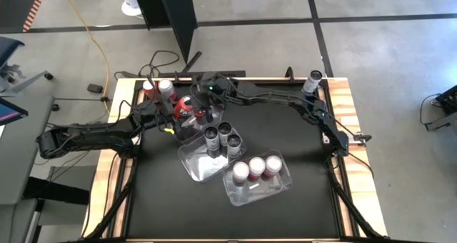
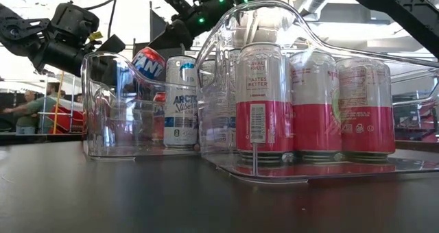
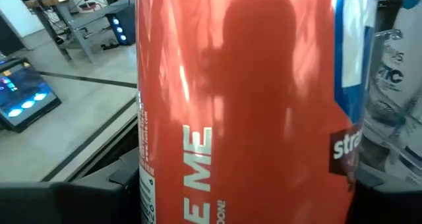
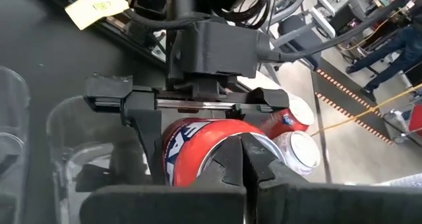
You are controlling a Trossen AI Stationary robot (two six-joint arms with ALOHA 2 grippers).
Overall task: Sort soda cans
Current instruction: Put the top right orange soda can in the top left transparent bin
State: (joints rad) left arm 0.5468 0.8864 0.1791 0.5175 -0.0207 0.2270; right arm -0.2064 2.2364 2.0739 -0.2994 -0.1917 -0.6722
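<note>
- Clear tub point(image 1: 258, 186) nearest you holds three white-red cans point(image 1: 255, 167); you see them upright, side by side.
- Behind it, second tub point(image 1: 202, 162) holds white cans with dark tops point(image 1: 222, 134).
- Farther, left gripper point(image 1: 178, 111) pinches the red can point(image 1: 187, 108), lifted above a third tub point(image 2: 110, 109).
- Right gripper point(image 1: 203, 94) is pressed together just beside that can.
- Two more cans point(image 1: 158, 88) stand at the far left corner, and one point(image 1: 313, 80) at the far right.

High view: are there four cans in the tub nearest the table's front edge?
No, that front tub holds three white-and-red cans, standing side by side in one row.
</note>
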